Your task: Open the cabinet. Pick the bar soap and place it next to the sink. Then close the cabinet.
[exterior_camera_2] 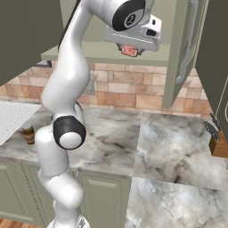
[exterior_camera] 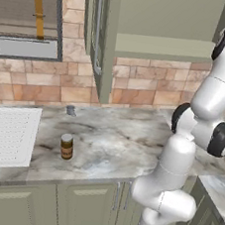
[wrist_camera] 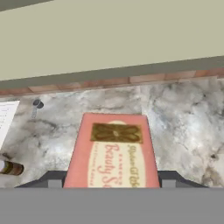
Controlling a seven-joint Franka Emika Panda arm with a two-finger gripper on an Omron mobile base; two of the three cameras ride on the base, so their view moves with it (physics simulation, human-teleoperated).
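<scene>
The bar soap [wrist_camera: 113, 148], a salmon-pink block with a brown emblem and script lettering, sits between my gripper's [wrist_camera: 111, 180] two dark fingertips. My gripper [exterior_camera_2: 129, 52] is shut on the bar soap [exterior_camera_2: 129, 50] high above the counter, just in front of the cabinet's bottom shelf edge [exterior_camera_2: 111, 55]. The sage-green cabinet [exterior_camera: 165, 21] stands open, its door [exterior_camera: 98, 33] with a long silver handle swung outward; the other door [exterior_camera_2: 185, 49] is also swung out. The white gridded sink [exterior_camera: 7, 134] lies at the far left of the counter.
A brown jar with a tan lid [exterior_camera: 67, 146] stands on the marble counter [exterior_camera: 121, 140] near the sink's right edge. A small grey item [exterior_camera: 71, 110] sits by the brick wall. A wooden knife block [exterior_camera_2: 218, 142] stands at the far right.
</scene>
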